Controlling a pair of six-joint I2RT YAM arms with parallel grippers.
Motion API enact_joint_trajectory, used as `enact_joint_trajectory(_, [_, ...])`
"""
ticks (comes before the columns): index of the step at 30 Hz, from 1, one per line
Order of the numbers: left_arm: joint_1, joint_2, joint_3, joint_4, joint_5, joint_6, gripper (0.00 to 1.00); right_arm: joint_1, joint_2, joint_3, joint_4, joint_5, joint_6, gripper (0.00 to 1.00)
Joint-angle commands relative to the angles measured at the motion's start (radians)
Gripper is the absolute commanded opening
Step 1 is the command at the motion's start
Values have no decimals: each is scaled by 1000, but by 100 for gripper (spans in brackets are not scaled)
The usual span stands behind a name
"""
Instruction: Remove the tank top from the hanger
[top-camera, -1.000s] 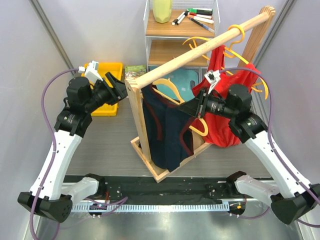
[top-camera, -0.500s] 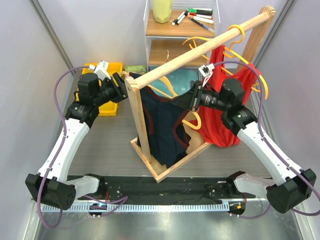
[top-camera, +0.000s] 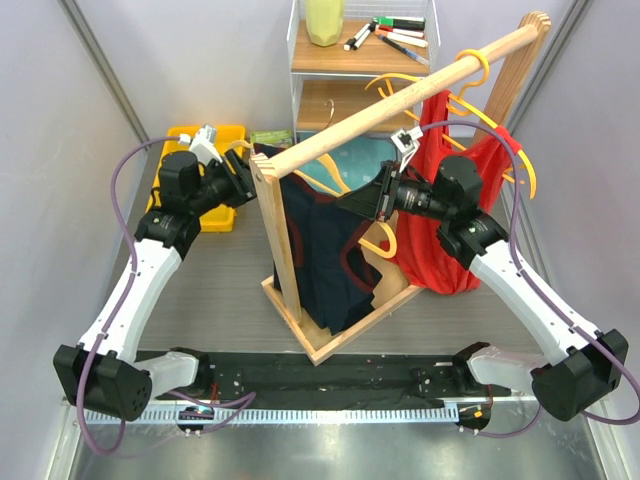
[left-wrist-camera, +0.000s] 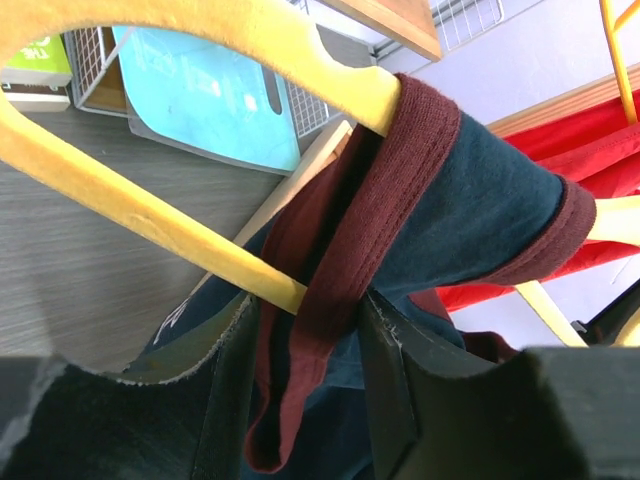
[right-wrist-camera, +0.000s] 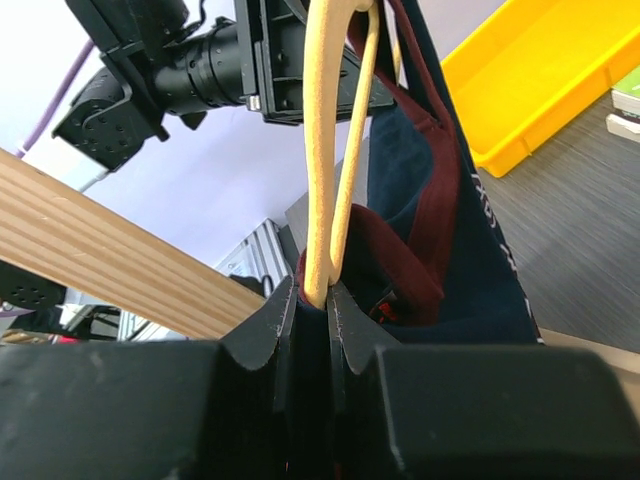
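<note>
Left wrist view: left gripper straddled the maroon strap of the navy tank top, which hung on the yellow hanger under the wooden rail; pinching or merely around it, could not tell. Right gripper was clamped on the hanger; the strap lay over the hanger's shoulder tip, so the nearer left arm would likely slide it outward along that shoulder.

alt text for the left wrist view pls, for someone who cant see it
Close-up of the navy tank top, its maroon strap looped over the end of a yellow hanger and hanging between the fingers of the left gripper. Behind are a teal board and red fabric.
</note>
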Motion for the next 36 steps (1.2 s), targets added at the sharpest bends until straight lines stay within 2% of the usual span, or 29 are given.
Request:
enact_joint_trajectory(1, [-1, -34, 4, 72, 48, -19, 46, 15, -14, 46, 0, 27, -64, 1])
enact_joint_trajectory(4, [-1, -89, -22, 41, 38, -24, 56, 17, -20, 40, -17, 43, -79, 1])
enact_joint_trajectory(7, [-1, -163, -59, 41, 24, -27, 59, 18, -24, 33, -11, 43, -76, 1])
enact_joint_trajectory(10, [-1, -182, -36, 26, -11, 1, 59, 28, -28, 31, -10, 39, -75, 1])
enact_joint_trajectory(14, [-1, -115, 64, -37, 4, 50, 59, 35, -43, 26, -9, 40, -76, 1])
enact_joint_trajectory(17, [0, -52, 125, -98, 16, 88, 53, 37, -50, 26, -11, 31, -73, 1])
enact_joint_trajectory(22, [2, -47, 115, -101, 59, 93, 47, 37, -48, 28, -14, 19, -78, 1])
enact_joint_trajectory(28, [2, -91, 82, -126, 44, 110, 48, 37, -45, 33, -14, 10, -79, 1])
enact_joint_trajectory(32, [0, -104, 58, -141, 21, 110, 57, 37, -59, 25, -11, 5, -79, 1])
enact_joint_trajectory(36, [2, -110, 50, -146, 21, 110, 58, 37, -62, 19, -14, 2, -70, 1])
